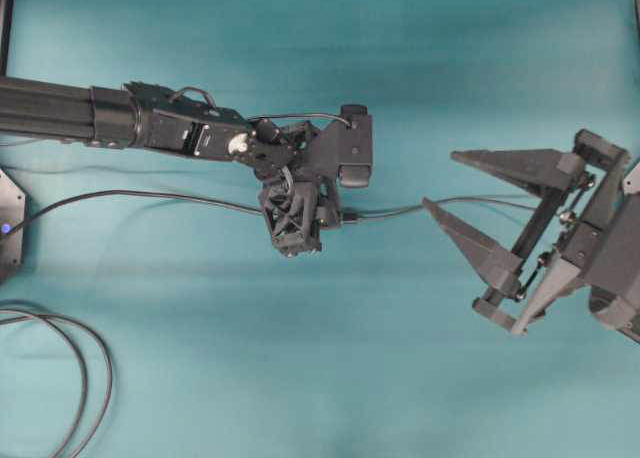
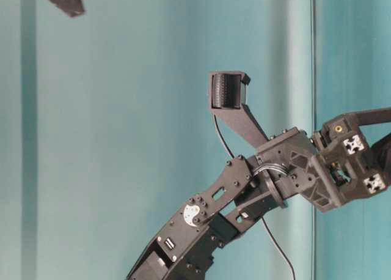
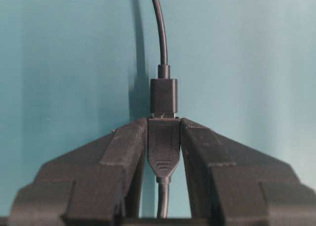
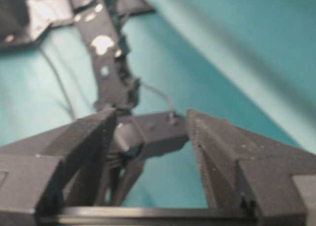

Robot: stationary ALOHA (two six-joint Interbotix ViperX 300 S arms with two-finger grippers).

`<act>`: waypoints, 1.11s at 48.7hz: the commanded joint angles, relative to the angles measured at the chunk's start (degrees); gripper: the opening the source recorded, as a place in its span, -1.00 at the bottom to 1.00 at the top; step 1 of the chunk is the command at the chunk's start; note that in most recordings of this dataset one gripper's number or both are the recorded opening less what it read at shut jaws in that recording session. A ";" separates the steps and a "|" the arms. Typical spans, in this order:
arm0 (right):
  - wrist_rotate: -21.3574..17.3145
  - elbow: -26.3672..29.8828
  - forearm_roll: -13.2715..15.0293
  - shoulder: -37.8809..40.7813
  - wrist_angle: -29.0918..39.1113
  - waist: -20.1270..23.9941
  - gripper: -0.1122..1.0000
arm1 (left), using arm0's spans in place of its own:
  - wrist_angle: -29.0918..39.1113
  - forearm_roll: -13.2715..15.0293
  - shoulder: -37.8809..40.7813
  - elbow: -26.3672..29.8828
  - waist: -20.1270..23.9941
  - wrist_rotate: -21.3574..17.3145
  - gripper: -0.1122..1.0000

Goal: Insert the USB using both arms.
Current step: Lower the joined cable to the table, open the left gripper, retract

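My left gripper (image 3: 164, 125) is shut on the black socket end (image 3: 164, 149) of a thin cable, with one finger (image 3: 126, 147) on each side of it. The USB (image 3: 163, 95) sits plugged into that socket. Only a thin silver sliver shows at the joint, and the plug's cable runs straight on away from me. Seen from overhead, the left gripper (image 1: 335, 218) is at mid-table with the USB (image 1: 352, 216) sticking out to its right. My right gripper (image 1: 438, 180) stands wide open further right, apart from the plug and holding nothing. In the right wrist view the right gripper (image 4: 150, 118) faces the left arm.
The plug's thin cable (image 1: 400, 210) passes under the right gripper's fingers. The socket's cable (image 1: 150, 194) runs left to a dark box (image 1: 8, 223) with a blue light. A thicker looped black cable (image 1: 85, 368) lies at the front left. The left wrist camera (image 2: 227, 90) stands above its arm.
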State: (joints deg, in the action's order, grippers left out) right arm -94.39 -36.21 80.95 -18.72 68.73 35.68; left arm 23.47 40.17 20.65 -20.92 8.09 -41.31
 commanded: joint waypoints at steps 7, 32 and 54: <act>-0.62 0.00 -0.35 -0.88 -0.53 -0.53 0.39 | -2.64 -0.26 -1.85 0.53 -1.05 0.70 -0.31; -0.44 -0.53 -1.23 -0.97 -0.70 -0.62 0.40 | -3.16 -0.26 -1.76 0.79 -2.81 0.70 -0.28; -0.26 -3.16 -2.81 -3.78 -0.70 -0.62 0.40 | -4.22 -0.26 -11.78 -3.52 -3.16 0.70 0.69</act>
State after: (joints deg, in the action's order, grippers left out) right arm -94.48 -39.46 78.75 -21.36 68.12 35.16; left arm 19.69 40.08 13.97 -22.68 5.27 -41.22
